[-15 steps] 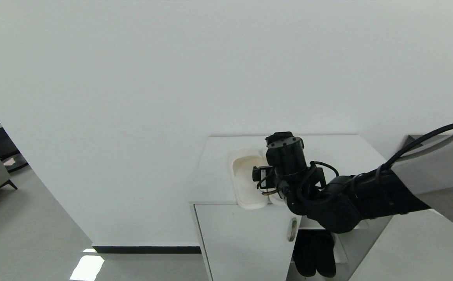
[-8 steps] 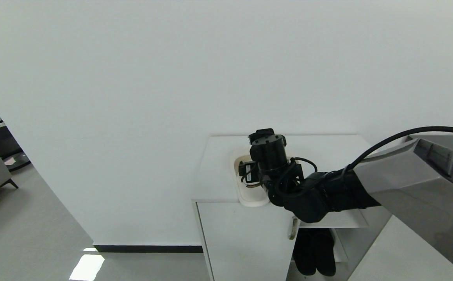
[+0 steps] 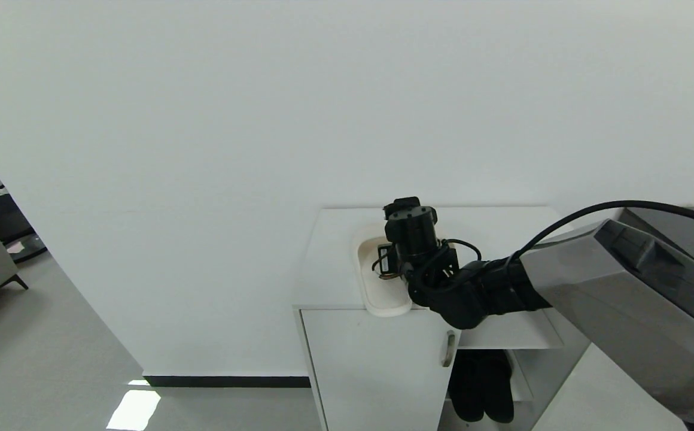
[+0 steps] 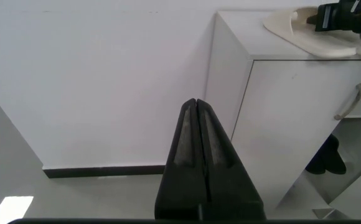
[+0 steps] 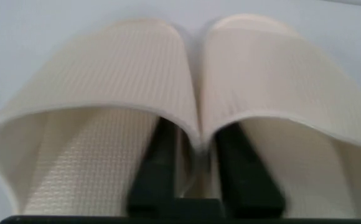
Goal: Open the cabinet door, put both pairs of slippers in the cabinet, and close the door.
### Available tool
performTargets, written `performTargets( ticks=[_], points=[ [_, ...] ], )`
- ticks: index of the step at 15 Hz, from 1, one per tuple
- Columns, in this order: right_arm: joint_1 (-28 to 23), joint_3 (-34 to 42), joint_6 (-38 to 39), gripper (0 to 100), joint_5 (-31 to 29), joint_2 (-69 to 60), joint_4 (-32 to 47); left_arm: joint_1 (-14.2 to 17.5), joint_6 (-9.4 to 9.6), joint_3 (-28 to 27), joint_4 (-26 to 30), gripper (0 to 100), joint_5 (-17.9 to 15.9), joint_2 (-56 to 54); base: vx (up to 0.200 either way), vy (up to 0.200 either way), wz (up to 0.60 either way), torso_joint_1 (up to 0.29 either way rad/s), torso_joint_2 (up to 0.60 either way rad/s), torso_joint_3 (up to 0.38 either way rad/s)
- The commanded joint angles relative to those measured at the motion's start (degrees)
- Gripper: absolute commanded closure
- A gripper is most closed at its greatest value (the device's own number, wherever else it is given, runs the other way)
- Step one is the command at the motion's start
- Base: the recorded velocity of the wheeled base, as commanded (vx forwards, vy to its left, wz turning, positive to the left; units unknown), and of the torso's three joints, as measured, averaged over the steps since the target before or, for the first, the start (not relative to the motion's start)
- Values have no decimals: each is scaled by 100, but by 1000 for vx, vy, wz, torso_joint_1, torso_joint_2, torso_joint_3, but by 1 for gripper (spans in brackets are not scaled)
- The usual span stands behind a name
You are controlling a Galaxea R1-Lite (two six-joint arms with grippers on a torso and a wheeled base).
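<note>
Gripping the cream pair on the cabinet top

My right gripper is down on the cream slippers, which sit side by side, touching, on the cabinet top near its front edge, toes toward the wall. One finger goes under each strap, w/ the two inner strap edges pinched between them. My left gripper is held out level, back from the cabinet, fingers pressed together, holding nothing.

Handling, my guess: foam or rubber slides, light, soft, bendy. The textured surface should give decent friction. The straps will flex under a squeeze, so the pair may sag or splay apart when lifted. Best hold is where I am now, on the two inner strap walls together, deep enough that neither shoe slips out. Grabbing a heel or sole edge would prob fold it.

Around: the black slippers are already inside on a lower level, toes down. The left door w/ its handle is closed. The right side is open, w/ what looks like the swung-out door at the lower right. The shelf just under the top is free.

In the way: the shelf edge and top lip are close together, so the pair needs to go in fairly flat. The open door and my own arm crowd the approach from the right
</note>
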Motion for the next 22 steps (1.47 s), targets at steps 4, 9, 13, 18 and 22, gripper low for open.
performTargets(
  ticks=[4,9,13,18,22],
  points=[
    [51,263,60,100,41,-480,-12,-1,-1,0,0,100,-7,8,0,0,0,0,0,0],
    [525,2408,781,100,1218,-2308,-56,-1,34,0,0,100,-7,8,0,0,0,0,0,0],
    [842,3972,930,100,2589,-3583,-495,-1,34,0,0,100,-15,8,-100,0,0,2,1,4],
    [1009,4350,948,100,3020,-3794,-733,-1,34,0,0,100,-24,8,-200,0,0,2,1,3],
    [1017,4640,930,100,3319,-3837,-1058,-1,34,0,0,100,-33,8,-200,0,0,4,4,1]
  ],
)
